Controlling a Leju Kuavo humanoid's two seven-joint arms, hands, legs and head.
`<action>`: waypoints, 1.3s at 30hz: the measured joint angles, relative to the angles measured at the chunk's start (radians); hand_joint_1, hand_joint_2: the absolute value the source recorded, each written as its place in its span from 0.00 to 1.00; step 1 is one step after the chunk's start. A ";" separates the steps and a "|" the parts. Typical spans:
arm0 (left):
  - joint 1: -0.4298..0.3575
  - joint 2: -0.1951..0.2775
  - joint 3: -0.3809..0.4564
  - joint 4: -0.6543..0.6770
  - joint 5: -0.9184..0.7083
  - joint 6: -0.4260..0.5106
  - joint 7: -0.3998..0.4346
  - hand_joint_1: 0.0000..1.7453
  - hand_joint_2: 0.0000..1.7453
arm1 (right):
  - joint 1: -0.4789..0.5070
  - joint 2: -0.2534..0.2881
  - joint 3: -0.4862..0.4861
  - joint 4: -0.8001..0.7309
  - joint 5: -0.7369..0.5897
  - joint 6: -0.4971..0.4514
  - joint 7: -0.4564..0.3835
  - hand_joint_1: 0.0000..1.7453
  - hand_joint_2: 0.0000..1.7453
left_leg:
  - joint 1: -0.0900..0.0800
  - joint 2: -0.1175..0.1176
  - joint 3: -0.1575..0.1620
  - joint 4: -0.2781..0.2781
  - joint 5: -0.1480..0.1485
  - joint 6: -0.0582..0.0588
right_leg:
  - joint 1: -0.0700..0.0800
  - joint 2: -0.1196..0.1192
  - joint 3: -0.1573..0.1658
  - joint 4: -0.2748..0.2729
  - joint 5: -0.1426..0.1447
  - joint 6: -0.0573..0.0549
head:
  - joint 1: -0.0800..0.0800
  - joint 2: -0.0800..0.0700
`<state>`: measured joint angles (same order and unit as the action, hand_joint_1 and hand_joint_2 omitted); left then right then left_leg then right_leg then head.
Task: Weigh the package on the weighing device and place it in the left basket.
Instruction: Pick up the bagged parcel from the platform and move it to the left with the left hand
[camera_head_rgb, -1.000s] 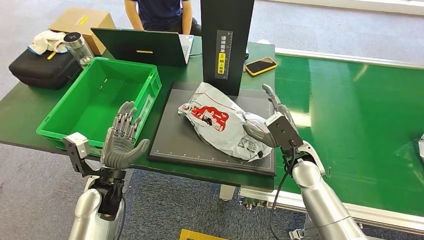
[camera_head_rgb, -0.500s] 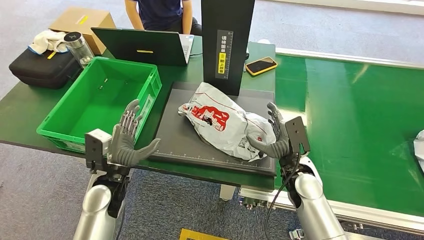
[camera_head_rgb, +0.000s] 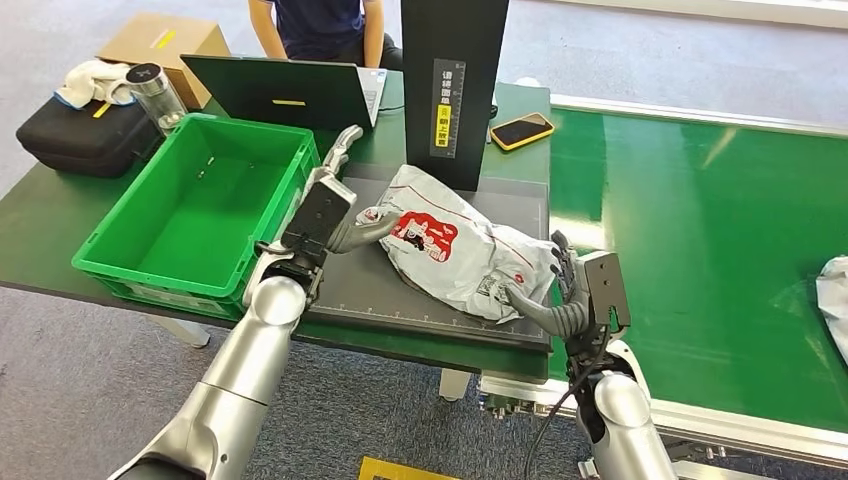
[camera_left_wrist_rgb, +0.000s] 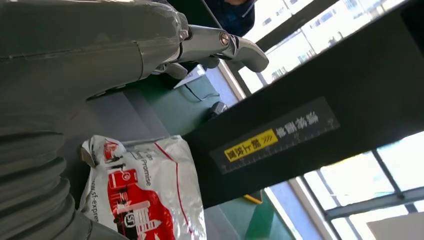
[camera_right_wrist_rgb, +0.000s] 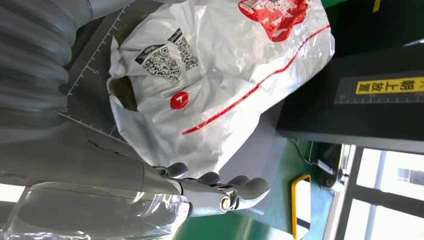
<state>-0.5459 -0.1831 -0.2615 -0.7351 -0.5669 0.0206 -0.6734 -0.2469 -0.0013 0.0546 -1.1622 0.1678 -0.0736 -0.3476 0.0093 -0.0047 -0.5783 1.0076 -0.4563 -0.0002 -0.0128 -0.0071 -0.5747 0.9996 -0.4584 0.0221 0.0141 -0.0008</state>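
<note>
A crumpled white plastic mailer with red print (camera_head_rgb: 455, 252) lies on the flat dark grey weighing platform (camera_head_rgb: 375, 285) at the centre of the green table (camera_head_rgb: 60, 220). The left hand (camera_head_rgb: 335, 205), fingers spread, touches its nine o'clock end; the right hand (camera_head_rgb: 560, 290), also spread and gripping nothing, cups the four o'clock end. A sound lift likely needs both palms pressing inward evenly under the slack bag before it swings to the empty green plastic basket (camera_head_rgb: 195, 205) at nine o'clock.

The package (camera_left_wrist_rgb: 145, 195) reads "Promise" and "sf-express"; other labels are illegible.
</note>
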 joint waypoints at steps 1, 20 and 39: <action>-0.008 -0.002 -0.007 0.014 -0.003 0.002 0.000 0.00 1.00 | 0.007 0.001 -0.004 -0.010 0.004 0.000 0.001 0.00 1.00 | 0.000 0.000 0.000 0.000 0.000 0.000 | 0.000 0.000 0.000 0.000 0.000 0.000 | 0.000 0.000; -0.077 -0.016 -0.089 0.132 -0.138 0.045 0.049 0.00 1.00 | 0.034 0.008 -0.041 -0.058 0.013 0.000 0.004 0.00 1.00 | 0.000 0.000 0.000 0.000 0.000 0.000 | 0.000 0.000 -0.001 0.000 0.000 0.000 | 0.000 0.000; -0.226 -0.094 -0.502 0.372 -0.533 -0.147 0.286 0.00 1.00 | 0.060 -0.001 -0.079 -0.118 0.015 0.005 -0.032 0.00 1.00 | 0.000 0.000 0.000 0.000 0.000 0.000 | 0.000 0.000 -0.001 0.000 0.000 0.000 | 0.000 0.000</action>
<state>-0.7717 -0.2767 -0.7634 -0.3631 -1.1003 -0.1269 -0.3870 -0.1873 -0.0023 -0.0243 -1.2798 0.1823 -0.0687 -0.3799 0.0091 -0.0044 -0.5786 1.0073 -0.4562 -0.0004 -0.0129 -0.0068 -0.5754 0.9996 -0.4584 0.0221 0.0142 -0.0005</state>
